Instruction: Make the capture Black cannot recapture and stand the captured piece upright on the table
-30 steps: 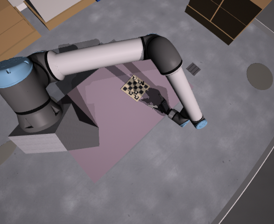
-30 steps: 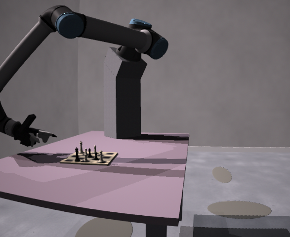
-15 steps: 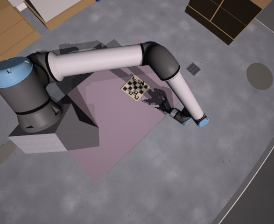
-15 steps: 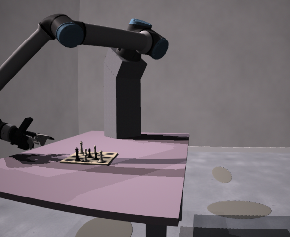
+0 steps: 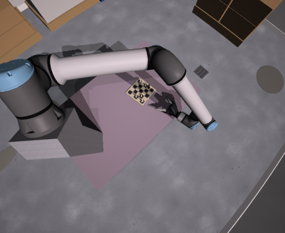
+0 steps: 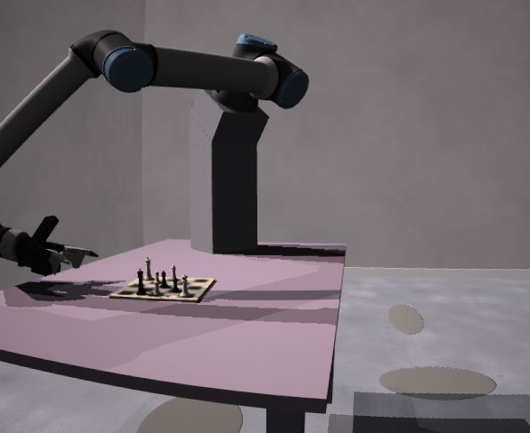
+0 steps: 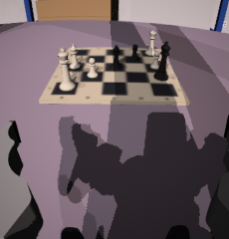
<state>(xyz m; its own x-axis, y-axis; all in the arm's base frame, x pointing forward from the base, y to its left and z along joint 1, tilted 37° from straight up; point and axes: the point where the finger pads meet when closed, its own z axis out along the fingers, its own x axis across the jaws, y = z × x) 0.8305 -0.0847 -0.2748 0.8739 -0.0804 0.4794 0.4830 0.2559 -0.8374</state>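
Pink counter (image 6: 255,345) is carrying the chessboard (image 6: 199,290) at centre-left of the exterior view, white and black pieces all standing upright — which piece sits on which square is probably too small to judge. Left of it, the hand (image 6: 85,253) is hovering fully spread, grasping nothing — well apart from the board.

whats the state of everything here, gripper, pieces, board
gripper: open, holding nothing, above the table beside the board
chessboard: flat on the table, apart from the gripper
white pieces: all upright on the board
black pieces: all upright on the board, none taken off yet
table: no piece stands on it off the board
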